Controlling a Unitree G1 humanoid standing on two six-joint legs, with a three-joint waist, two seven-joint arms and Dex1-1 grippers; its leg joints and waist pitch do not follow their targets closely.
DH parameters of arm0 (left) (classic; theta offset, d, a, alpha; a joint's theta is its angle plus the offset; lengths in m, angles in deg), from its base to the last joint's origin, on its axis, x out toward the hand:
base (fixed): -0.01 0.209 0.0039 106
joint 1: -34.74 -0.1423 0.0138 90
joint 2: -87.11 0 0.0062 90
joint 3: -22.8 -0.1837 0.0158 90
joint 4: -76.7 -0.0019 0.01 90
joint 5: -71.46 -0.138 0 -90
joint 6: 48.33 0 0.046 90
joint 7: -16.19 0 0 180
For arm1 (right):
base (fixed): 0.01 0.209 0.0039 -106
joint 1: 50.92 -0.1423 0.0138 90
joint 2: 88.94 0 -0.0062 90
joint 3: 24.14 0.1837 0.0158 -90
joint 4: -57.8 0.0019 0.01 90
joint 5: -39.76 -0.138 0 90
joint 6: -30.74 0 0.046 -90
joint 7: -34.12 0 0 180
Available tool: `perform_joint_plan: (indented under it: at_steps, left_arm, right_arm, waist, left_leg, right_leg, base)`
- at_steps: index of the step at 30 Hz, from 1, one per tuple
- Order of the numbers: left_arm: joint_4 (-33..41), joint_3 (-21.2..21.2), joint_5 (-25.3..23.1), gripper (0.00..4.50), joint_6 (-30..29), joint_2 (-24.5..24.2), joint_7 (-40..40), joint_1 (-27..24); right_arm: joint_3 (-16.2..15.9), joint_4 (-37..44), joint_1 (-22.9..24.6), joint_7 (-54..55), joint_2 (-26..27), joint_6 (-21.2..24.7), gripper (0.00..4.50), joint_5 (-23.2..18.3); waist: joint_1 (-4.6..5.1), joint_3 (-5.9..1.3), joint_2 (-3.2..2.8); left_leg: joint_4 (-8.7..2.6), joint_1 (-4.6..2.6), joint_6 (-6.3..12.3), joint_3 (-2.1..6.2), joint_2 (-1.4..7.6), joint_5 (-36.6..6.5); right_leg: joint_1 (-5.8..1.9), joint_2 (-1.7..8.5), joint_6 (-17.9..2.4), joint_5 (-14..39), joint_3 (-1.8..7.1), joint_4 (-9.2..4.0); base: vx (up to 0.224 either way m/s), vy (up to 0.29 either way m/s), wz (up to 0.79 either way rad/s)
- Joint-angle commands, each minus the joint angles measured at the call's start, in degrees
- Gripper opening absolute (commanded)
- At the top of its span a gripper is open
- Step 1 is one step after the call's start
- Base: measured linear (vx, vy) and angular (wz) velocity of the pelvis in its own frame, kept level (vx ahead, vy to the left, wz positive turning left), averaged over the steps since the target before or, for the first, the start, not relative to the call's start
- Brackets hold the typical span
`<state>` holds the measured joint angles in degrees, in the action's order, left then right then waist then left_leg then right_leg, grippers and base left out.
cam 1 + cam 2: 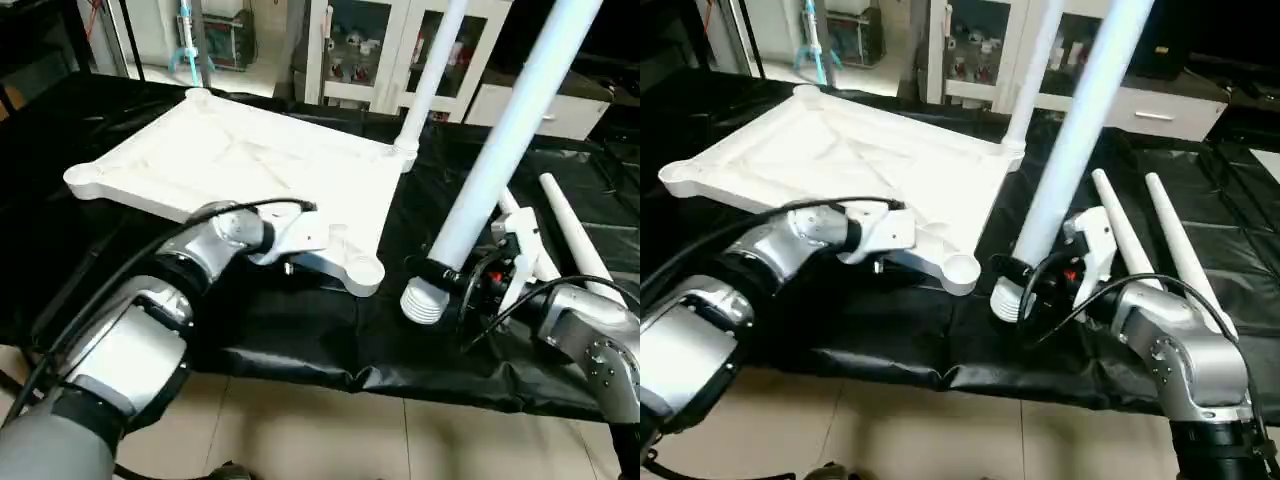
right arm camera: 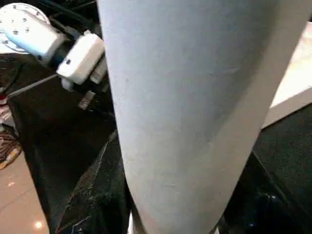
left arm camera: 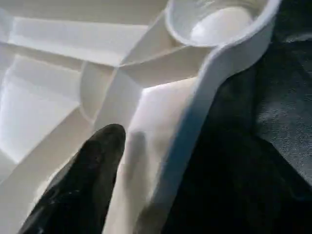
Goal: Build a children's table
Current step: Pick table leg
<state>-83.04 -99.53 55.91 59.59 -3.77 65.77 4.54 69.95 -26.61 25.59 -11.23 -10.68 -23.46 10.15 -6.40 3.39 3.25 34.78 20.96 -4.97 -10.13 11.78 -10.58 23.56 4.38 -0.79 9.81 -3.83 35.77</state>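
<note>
The white tabletop (image 1: 230, 160) lies underside up on the black-covered table, ribs showing. One white leg (image 1: 430, 80) stands upright in its far right corner socket. My left gripper (image 1: 300, 235) sits on the near rim beside the empty near right socket (image 1: 365, 272). One black finger (image 3: 83, 180) lies on the ribbed inside of the rim; the other is hidden under the edge. My right gripper (image 1: 470, 280) is shut on a second leg (image 1: 500, 150) just above its threaded end (image 1: 425, 300). That end hangs a little to the right of the empty socket, with the leg tilted.
Two loose legs (image 1: 1120, 235) (image 1: 1180, 240) lie on the black cloth (image 1: 300, 330) behind my right gripper. The table's front edge runs close below both arms, with tiled floor (image 1: 300, 430) beyond it. Glass-fronted cabinets (image 1: 350, 50) stand behind the table.
</note>
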Motion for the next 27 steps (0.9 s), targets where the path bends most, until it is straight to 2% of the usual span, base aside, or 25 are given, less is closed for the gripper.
perform_joint_plan:
  at_steps: [1,6,8,12,13,14,15,17,18,20,22,23,27]
  left_arm:
    - [-0.77,-0.91,-1.49,3.32,0.32,0.24,2.67,1.08]
    - [-2.26,-0.75,-2.1,2.86,-0.42,0.58,5.52,1.34]
    - [-2.8,-0.25,-2.27,2.78,-1.13,0.72,5.52,1.52]
    - [-3.27,0.64,-2.27,2.37,-3.08,0.99,5.14,1.75]
    - [-3.52,1.96,-1.38,2.31,-6.2,1.37,5.65,1.7]
    - [-3.46,2.46,-0.99,2.22,-6.79,1.44,6.17,1.56]
    - [-3.31,3.05,-0.44,2.02,-8.14,1.44,6.48,1.34]
    - [-2.96,3.56,-0.06,1.94,-9.5,1.31,6.18,0.85]
    - [-2.59,3.8,0.07,1.94,-10.47,1.13,5.78,0.35]
    - [-1.74,4.6,0.52,1.6,-12.31,0.83,4.95,-0.71]
    - [-1.47,4.94,0.62,1.47,-12.91,0.8,4.85,-1.0]
    - [-0.88,5.26,0.83,1.4,-13.55,0.68,5.1,-1.58]
    - [4.46,5.37,-0.03,1.14,-16.33,-0.71,5.9,-6.54]
  right_arm:
    - [0.19,1.1,-0.2,-0.36,-1.06,-0.02,1.87,-0.17]
    - [-0.01,0.62,-0.4,-0.89,-1.43,-0.5,1.87,0.22]
    - [-0.01,0.59,-0.47,-0.82,-1.36,-0.54,1.87,0.26]
    - [-0.01,0.53,-0.39,-0.64,-1.27,-0.65,1.87,0.33]
    - [0.02,0.56,-0.07,-0.07,-0.98,-0.84,1.87,0.56]
    - [0.02,0.64,0.11,0.27,-0.83,-0.93,1.87,0.65]
    - [0.11,0.8,0.36,0.82,-0.51,-0.99,1.87,0.72]
    - [0.12,0.87,0.75,1.43,-0.19,-1.27,1.87,1.05]
    - [0.22,0.91,1.08,1.87,0.09,-1.42,1.87,1.19]
    - [0.39,1.1,1.63,2.39,0.49,-1.65,1.87,1.41]
    - [0.45,1.2,1.76,2.46,0.56,-1.68,1.87,1.43]
    - [0.56,1.35,1.9,2.64,0.67,-1.64,1.87,1.39]
    - [0.72,1.63,2.41,3.35,1.07,-1.76,1.87,1.4]
  waist:
    - [-0.17,-4.36,-0.31]
    - [-0.2,-4.29,-0.49]
    - [-0.21,-4.39,-0.78]
    - [-0.18,-4.34,-0.7]
    - [-0.13,-4.32,-1.23]
    - [-0.12,-4.26,-0.98]
    - [-0.2,-4.27,-1.03]
    - [-0.29,-4.29,-2.2]
    - [-0.15,-4.29,-1.88]
    - [-0.2,-4.12,-2.36]
    - [-0.19,-4.15,-2.34]
    - [-0.24,-4.16,-2.73]
    - [0.23,-4.17,-2.9]
  left_leg:
    - [-4.06,-0.7,0.7,0.48,1.36,-9.9]
    - [-4.12,-0.79,0.59,0.49,1.44,-10.65]
    - [-4.11,-0.8,0.53,0.58,1.47,-10.55]
    - [-4.08,-0.81,0.68,0.48,1.4,-10.77]
    - [-4.09,-0.87,0.55,0.44,1.35,-10.99]
    - [-4.12,-0.8,0.54,0.52,1.29,-11.27]
    - [-4.12,-0.87,0.55,0.5,1.28,-11.38]
    - [-4.12,-0.93,0.27,0.65,1.27,-12.29]
    - [-4.2,-0.94,0.18,0.6,1.31,-12.51]
    - [-4.31,-1.03,0.27,0.61,1.18,-13.71]
    - [-4.31,-1.04,0.55,0.61,1.07,-13.6]
    - [-4.36,-1.02,0.55,0.68,1.12,-13.28]
    - [-4.53,-0.82,1.34,0.68,1.08,-12.22]
  right_leg:
    - [-3.73,4.07,-11.4,8.05,2.62,-4.27]
    - [-3.68,4.08,-12.1,7.71,2.62,-4.21]
    - [-3.76,4.06,-12.57,6.27,2.61,-4.04]
    - [-3.81,4.07,-13.08,6.27,2.62,-4.09]
    - [-3.75,3.97,-13.17,6.25,2.61,-4.21]
    - [-3.94,4.04,-13.27,7.03,2.55,-4.25]
    - [-3.89,4.1,-13.22,7.6,2.56,-4.3]
    - [-3.84,4.13,-13.29,8.36,2.58,-4.44]
    - [-3.86,4.03,-13.27,8.22,2.58,-4.52]
    - [-3.97,4.0,-13.38,9.63,2.51,-4.76]
    - [-4.12,3.98,-12.84,11.41,2.47,-4.97]
    - [-4.13,4.05,-12.7,11.65,2.49,-4.93]
    - [-4.22,4.03,-11.37,14.24,2.42,-5.24]
  base:
    - [0.0,0.0,0.0]
    - [0.0,0.0,0.0]
    - [0.0,0.0,0.0]
    - [0.0,0.0,0.0]
    - [0.0,0.0,0.0]
    - [0.0,0.0,0.0]
    - [0.0,0.0,0.0]
    - [0.0,0.0,0.0]
    - [0.0,0.0,0.0]
    - [0.0,0.0,0.0]
    - [0.0,0.0,0.0]
    - [0.0,0.0,0.0]
    - [0.0,0.0,0.0]
